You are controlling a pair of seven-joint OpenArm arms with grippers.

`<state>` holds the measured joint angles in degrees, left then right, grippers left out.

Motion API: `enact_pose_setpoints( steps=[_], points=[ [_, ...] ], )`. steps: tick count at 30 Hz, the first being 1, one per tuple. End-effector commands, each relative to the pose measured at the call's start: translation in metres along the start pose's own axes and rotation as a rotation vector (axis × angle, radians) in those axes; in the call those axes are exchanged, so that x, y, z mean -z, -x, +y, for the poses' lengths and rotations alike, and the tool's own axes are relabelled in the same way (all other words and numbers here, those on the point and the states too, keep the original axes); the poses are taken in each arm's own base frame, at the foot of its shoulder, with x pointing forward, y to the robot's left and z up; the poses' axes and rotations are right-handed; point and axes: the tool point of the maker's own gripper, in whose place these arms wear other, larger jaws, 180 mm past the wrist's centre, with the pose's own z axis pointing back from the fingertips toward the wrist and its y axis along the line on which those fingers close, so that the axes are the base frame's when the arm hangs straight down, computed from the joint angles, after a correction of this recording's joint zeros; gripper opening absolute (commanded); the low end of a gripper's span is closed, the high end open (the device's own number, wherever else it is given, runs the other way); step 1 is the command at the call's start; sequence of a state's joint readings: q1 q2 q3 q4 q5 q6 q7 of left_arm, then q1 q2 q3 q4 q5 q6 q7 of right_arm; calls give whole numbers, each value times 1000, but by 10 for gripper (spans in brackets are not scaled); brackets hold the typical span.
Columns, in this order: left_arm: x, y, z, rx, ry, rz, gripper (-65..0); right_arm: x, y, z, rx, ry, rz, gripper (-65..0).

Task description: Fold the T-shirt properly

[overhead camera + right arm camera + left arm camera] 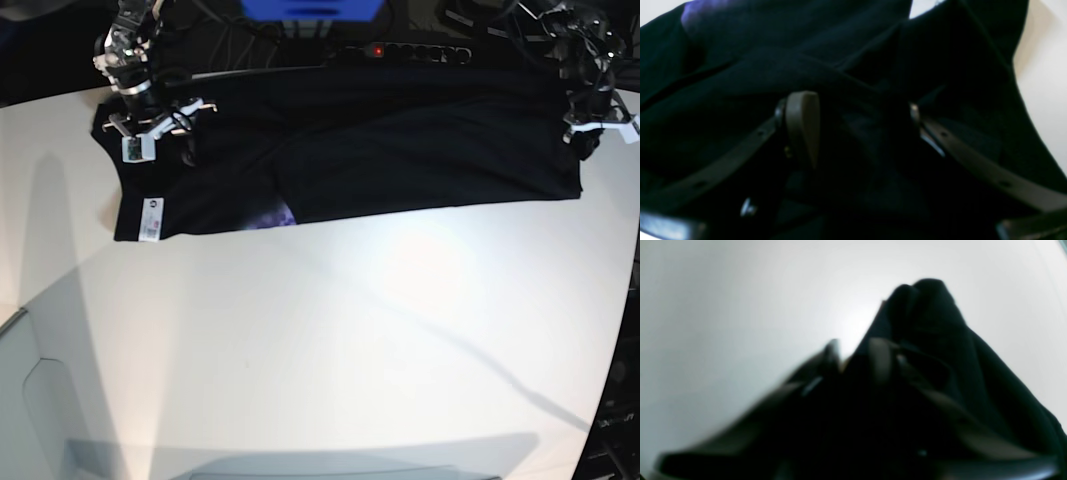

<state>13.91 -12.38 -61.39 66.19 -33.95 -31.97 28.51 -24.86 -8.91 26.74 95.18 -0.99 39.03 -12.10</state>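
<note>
White counter point(320, 350): our left pincer point(857, 355) hangs partly open over the T-shirt point(400, 150) edge, right pincer point(860, 126) gapes over cloth; we should lift evenly.

The black T-shirt point(400, 150) lies spread wide along the far edge of the white desk point(330, 340), folded over itself into a long band. A white tag point(151, 216) shows near its lower corner, and a patch of purple-blue print point(272, 216) peeks out beside the overlapping fold.
</note>
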Motion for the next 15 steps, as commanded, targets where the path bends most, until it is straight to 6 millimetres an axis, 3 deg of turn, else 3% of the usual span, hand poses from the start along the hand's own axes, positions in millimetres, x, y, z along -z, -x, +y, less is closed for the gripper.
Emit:
enact_pose_setpoints(
  steps=[1, 3, 7, 11, 13, 15],
  points=[
    [1, 4, 5, 16, -16, 42, -585, -3, 13, 3, -9, -12, 58, -310],
    [2, 3, 6, 13, -17, 45, -650, -3, 13, 2, -9, -12, 57, -310],
    [1, -1, 4, 20, -9, 38, -649, -4, 12, 2, -12, -11, 55, -310],
    [-14, -28, -2, 90, -8, -28, -648, -4, 11, 2, -14, -10, 54, -310],
    [-26, -43, -4, 112, -7, -73, -613, -4, 11, 3, -14, -11, 54, -310],
    [-38, -56, -11, 112, 12, -123, -526, -4, 12, 3, -14, -11, 56, -310]
  ],
)
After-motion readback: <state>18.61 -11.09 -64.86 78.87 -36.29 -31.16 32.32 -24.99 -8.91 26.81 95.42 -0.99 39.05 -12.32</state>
